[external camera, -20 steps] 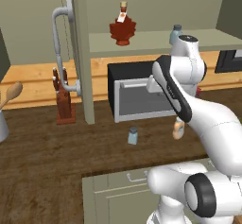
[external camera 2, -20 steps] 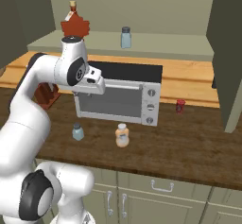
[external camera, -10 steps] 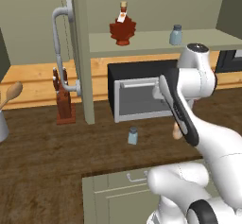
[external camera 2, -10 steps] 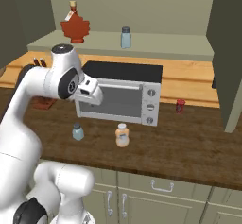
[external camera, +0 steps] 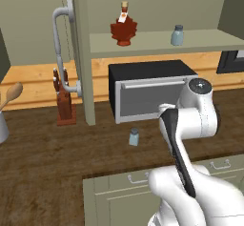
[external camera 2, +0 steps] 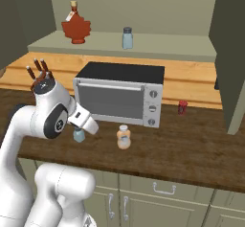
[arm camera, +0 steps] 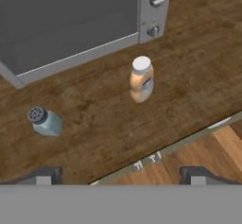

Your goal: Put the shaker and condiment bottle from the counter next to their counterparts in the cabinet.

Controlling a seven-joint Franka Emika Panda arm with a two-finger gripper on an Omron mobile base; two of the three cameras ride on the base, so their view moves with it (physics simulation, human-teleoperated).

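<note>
Looking over the arm from the left, the base camera showed the shaker (external camera: 134, 137) standing on the dark wood surface (external camera: 52, 158), in front of the toaster oven (external camera: 150, 90) and nearer its left end. Up in the cabinet (external camera: 162, 41), the shelf carried a red leaf-shaped bottle (external camera: 124, 28) toward its left and a twin shaker (external camera: 177, 35) toward its right, well apart from each other. The cabinet door (external camera: 76, 53) stood open with its curved handle (external camera: 61, 48) showing, and a knife block (external camera: 63, 103) stood near the back of the surface beside it.

From the right base camera, the condiment bottle (external camera 2: 124, 137) stood upright in front of the right part of the oven's door, and the shaker was half hidden behind the arm's wrist. A small red jar (external camera 2: 182, 107) stood off the oven's right end, near the back ledge.

The hand camera looked down on both items: the shaker (arm camera: 45, 121) to one side, the condiment bottle (arm camera: 142, 79) nearer the oven's knobs, neither touched. The claw (arm camera: 120, 175) hung above the front edge with its fingertips (arm camera: 45, 176) spread wide and nothing between them.

Neither item had reached the shelf yet, so the first pick was probably in hand. The next move would call for lowering the claw squarely around one item and clamping on its body, keeping clear of the other.
</note>
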